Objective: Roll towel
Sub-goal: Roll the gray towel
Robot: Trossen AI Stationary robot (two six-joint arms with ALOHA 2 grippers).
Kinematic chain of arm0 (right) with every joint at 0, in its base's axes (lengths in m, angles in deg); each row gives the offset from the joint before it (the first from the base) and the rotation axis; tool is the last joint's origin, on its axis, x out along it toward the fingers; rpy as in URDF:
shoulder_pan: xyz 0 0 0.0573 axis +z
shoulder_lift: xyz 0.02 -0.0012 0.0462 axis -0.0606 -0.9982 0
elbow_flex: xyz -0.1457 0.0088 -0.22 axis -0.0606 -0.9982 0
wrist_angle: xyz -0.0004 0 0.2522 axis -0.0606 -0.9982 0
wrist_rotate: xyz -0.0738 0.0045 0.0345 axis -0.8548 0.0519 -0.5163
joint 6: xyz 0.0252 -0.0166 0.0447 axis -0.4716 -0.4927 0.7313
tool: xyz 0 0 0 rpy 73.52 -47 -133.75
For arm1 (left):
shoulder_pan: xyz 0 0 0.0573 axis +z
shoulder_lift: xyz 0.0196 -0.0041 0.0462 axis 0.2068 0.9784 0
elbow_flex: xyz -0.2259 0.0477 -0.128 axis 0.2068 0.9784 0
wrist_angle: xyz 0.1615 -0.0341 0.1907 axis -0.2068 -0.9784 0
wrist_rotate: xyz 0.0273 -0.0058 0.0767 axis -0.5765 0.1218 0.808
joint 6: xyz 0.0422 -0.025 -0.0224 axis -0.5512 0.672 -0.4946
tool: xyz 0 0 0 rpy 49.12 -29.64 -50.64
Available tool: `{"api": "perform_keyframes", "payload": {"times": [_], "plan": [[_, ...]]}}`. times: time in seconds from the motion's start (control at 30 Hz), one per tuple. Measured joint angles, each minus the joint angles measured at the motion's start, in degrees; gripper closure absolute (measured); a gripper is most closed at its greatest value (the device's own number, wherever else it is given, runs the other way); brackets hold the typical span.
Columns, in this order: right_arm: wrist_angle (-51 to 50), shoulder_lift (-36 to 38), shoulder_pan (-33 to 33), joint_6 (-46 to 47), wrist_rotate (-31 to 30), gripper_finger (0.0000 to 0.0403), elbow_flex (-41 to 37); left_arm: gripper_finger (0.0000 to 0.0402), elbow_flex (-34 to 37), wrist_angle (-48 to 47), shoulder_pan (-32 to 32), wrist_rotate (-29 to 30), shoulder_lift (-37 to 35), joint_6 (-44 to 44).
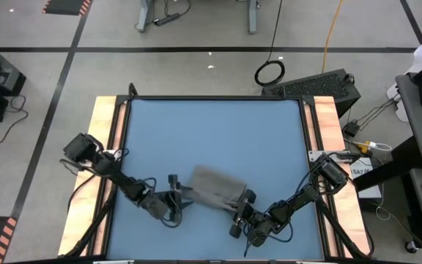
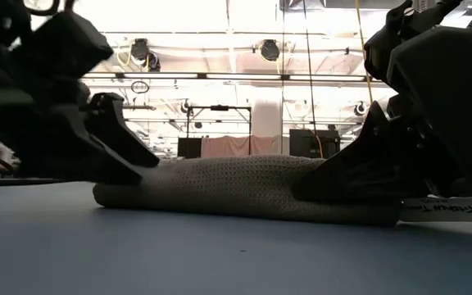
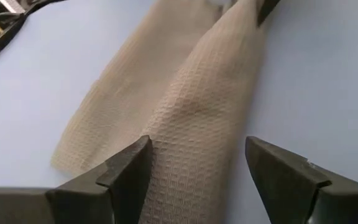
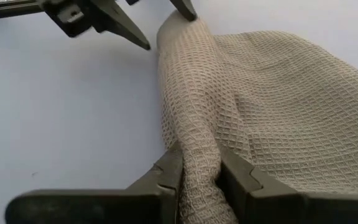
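The grey-brown towel [image 1: 217, 187] lies partly rolled near the front of the blue table [image 1: 211, 132]. Its rolled part [image 2: 244, 188] rests lengthwise on the table, and a flat part [image 4: 303, 106] spreads out beside it. A white tag [image 2: 445, 209] lies at the towel's right end. My left gripper [image 3: 197, 171] is open, one finger on either side of the roll's left end. My right gripper [image 4: 197, 177] is shut on the roll's right end. My left gripper has its fingers [image 3: 129, 174] close beside the roll's left end; I cannot tell whether they touch it. My right gripper pinches the rolled edge [image 4: 194, 146] at the towel's right end between its two fingers, several layers bunched together. The fingers come in low, slanting from the table's near right, along the roll. The towel rests on the table.
Wooden rails run along the table's left side [image 1: 110, 147] and right side [image 1: 327, 125]. The far half of the blue top is free room. A black box [image 1: 321, 84] stands just beyond the far right corner.
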Motion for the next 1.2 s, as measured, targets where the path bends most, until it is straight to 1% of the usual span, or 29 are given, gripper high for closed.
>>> {"api": "perform_keyframes", "payload": {"times": [0.1, 0.17, 0.23, 0.27, 0.3, 0.37, 0.5, 0.7, 0.77, 0.8, 0.83, 0.9, 1.0, 1.13, 1.2], "plan": [[-0.04, 0.00, 0.00, 0.20, 0.02, 0.0348, 0.00, 0.0138, 0.00, 0.22, 1.29, -0.15, 1.18, -0.33], [-0.04, 0.00, 0.00, 0.22, 0.02, 0.0348, 0.00, 0.0138, -0.01, 0.36, 2.37, -1.35, 2.00, -0.13], [-0.04, 0.00, 0.00, 0.20, 0.08, 0.0348, 0.00, 0.0139, -0.02, 0.33, 3.49, -3.96, 2.75, 0.14], [-0.07, 0.00, 0.00, 0.20, 0.11, 0.0348, 0.00, 0.0140, -0.02, 0.59, 4.21, -6.21, 3.11, 0.14], [-0.07, 0.00, 0.00, 0.17, 0.11, 0.0348, 0.00, 0.0144, -0.02, 0.90, 4.93, -8.27, 3.47, 0.16], [-0.07, 0.00, 0.00, 0.17, 0.13, 0.0348, 0.00, 0.0155, -0.07, 1.16, 6.10, -10.52, 3.88, 0.31], [0.18, 0.00, 0.00, -1.31, 0.55, 0.0348, 0.00, 0.0198, -0.17, 1.18, 8.06, -12.02, 4.01, 1.14], [0.39, 0.00, 0.04, -3.56, 1.29, 0.0348, -0.02, 0.0287, -0.13, 0.62, 9.31, -15.22, 2.91, 0.39], [0.38, 0.02, 0.04, -3.65, 1.78, 0.0348, -0.02, 0.0303, -0.09, 0.57, 9.03, -15.52, 2.55, 0.25], [0.44, 0.02, 0.04, -3.64, 2.04, 0.0348, -0.02, 0.0305, -0.04, 0.59, 8.68, -15.51, 2.20, 0.22], [0.58, 0.02, 0.09, -3.48, 2.37, 0.0348, -0.01, 0.0303, -0.01, 0.39, 8.25, -15.87, 1.64, 0.25], [0.67, 0.04, 0.21, -3.00, 3.37, 0.0348, 0.02, 0.0284, 0.07, 0.41, 7.14, -17.74, 0.82, 0.22], [0.74, 0.04, 0.24, -3.06, 3.48, 0.0348, 0.02, 0.0234, 0.12, 0.03, 5.39, -17.99, -0.91, 0.70], [0.70, 0.04, 0.22, -3.33, 3.51, 0.0348, 0.02, 0.0152, 0.11, 1.05, 2.54, -12.26, -2.14, 0.38], [0.67, 0.04, 0.22, -3.52, 3.53, 0.0348, 0.02, 0.0121, 0.09, 2.04, 1.22, -10.40, -2.16, -0.16]]}}
